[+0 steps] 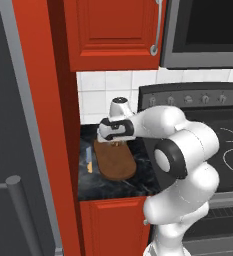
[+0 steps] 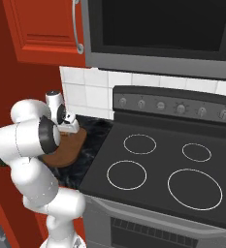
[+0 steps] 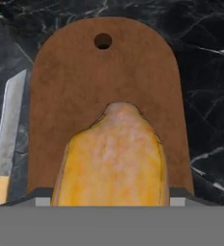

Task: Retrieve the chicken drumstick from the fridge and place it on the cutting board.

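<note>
In the left base view, the brown oval wooden cutting board (image 1: 116, 161) lies on the dark marbled counter (image 1: 108, 185) at centre frame, between the red cabinet side on the left and the black stove (image 1: 228, 150) on the right. The white arm's two-finger gripper (image 1: 116, 143) hangs over the board's far end, pointing down. A small speck of golden colour shows just under the hand, too small to read. A knife with a grey blade and yellow handle (image 1: 89, 160) lies on the counter just left of the board, parallel to its long side.

In the right base view, the gripper (image 2: 71, 127) sits at left of centre, above the upper edge of the board (image 2: 66, 150), with the arm's elbow covering much of the board from the lower left. Whether the jaws are closed cannot be told here.

In the hand view, the golden-orange lumpy chicken drumstick (image 3: 112, 158) fills the lower middle, rising from the bottom edge where the fingers would be, so I judge the gripper is clamped on it, though the fingertips themselves are hidden. Its long axis runs up the frame, in line with the board's (image 3: 104, 81) long axis, its paler rounded tip pointing toward the hanging hole near the top. The board lies straight beneath the meat, so the coming move is a short lowering and release. The surface looks pebbly, yellow with a pinkish-white patch.
</note>
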Motion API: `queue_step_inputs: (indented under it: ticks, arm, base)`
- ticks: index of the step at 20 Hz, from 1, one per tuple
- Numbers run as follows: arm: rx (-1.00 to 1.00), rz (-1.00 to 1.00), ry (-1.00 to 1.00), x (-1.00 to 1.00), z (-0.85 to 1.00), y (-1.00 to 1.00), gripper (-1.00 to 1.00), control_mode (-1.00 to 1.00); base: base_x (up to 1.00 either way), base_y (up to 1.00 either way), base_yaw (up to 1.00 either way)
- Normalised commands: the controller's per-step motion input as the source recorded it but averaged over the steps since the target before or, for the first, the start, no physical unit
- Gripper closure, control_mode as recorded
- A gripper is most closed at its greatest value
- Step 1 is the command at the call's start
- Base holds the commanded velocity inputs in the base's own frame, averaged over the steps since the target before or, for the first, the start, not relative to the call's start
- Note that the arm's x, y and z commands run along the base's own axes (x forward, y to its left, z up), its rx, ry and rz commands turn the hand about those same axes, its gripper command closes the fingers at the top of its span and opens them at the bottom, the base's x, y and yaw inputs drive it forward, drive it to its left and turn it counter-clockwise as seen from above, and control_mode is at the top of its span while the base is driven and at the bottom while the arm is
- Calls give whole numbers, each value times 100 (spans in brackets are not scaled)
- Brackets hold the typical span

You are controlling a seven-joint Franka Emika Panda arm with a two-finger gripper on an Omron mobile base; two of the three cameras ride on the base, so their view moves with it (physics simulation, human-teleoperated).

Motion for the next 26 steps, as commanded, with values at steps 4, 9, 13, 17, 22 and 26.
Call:
queue_step_inputs:
  ticks: [4, 9, 13, 17, 22, 26]
  arm:
    - [0, 0, -7, 45, -67, -3, 100, -100]
    - [0, 0, -1, 28, -51, 0, 100, -100]
    - [0, 0, 0, 15, -21, 0, 100, -100]
    - [0, 0, 0, 7, -9, 0, -100, -100]
    - [0, 0, 0, 1, -3, 0, -100, -100]
    - [0, 0, 0, -1, 3, -1, -100, -100]
  base:
    - [0, 0, 0]
    - [0, 0, 0]
    - [0, 0, 0]
    - [0, 0, 0]
    - [0, 0, 0]
    - [0, 0, 0]
